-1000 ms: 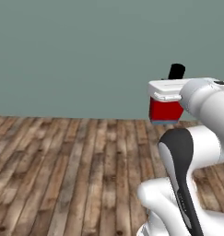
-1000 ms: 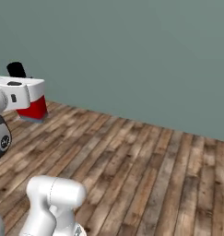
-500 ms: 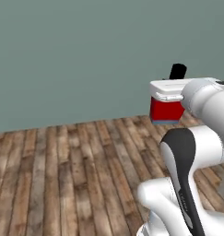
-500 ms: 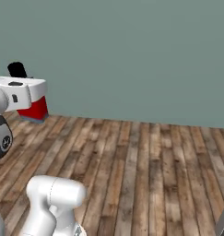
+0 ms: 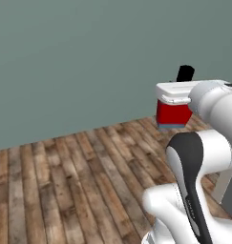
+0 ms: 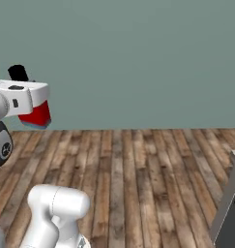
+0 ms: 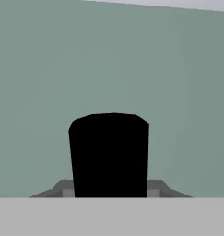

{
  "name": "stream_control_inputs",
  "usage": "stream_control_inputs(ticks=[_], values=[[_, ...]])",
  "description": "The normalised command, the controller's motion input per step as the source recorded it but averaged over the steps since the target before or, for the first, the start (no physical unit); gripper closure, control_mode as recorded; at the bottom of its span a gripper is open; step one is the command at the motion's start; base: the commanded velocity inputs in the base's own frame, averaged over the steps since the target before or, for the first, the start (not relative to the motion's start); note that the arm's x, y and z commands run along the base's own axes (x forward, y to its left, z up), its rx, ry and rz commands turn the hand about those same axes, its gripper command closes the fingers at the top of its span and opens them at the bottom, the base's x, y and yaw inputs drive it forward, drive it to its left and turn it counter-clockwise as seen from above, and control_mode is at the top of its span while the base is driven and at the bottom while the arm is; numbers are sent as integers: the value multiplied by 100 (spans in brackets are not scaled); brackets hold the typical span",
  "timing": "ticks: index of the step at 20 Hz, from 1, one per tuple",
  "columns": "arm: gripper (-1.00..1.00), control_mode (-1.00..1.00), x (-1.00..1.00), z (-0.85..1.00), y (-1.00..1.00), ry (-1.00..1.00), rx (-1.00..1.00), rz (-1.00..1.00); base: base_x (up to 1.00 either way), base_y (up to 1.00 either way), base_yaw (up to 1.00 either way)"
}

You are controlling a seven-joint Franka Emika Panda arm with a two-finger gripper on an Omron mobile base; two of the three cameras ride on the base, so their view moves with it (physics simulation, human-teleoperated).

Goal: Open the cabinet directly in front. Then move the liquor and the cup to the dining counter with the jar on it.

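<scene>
Left base view: the liquor (image 5: 174,113) rides high by the hand, red label showing, over wooden floor (image 5: 65,181).

Right base view: the same bottle, grey-green wall (image 6: 138,58) beyond.

Hand view: its black cap, fingers apparently clamping it. Carrying step, I judge; next, reach the dining counter.

The liquor (image 5: 174,112) sits in the gripper (image 5: 177,97) above the floor (image 5: 79,181), the wall (image 5: 79,62) far behind.
</scene>
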Motion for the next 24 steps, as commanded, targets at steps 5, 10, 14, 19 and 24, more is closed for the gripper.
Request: stream_control_inputs(ticks=[5, 10, 14, 19, 24], values=[[100, 100, 0, 0, 0, 0, 0, 0, 97, 26, -17], [100, 100, 0, 0, 0, 0, 0, 0, 100, 17, -16], [100, 100, 0, 0, 0, 0, 0, 0, 100, 16, -16], [100, 100, 0, 0, 0, 0, 0, 0, 100, 22, -18], [100, 100, 0, 0, 0, 0, 0, 0, 100, 30, -21]])
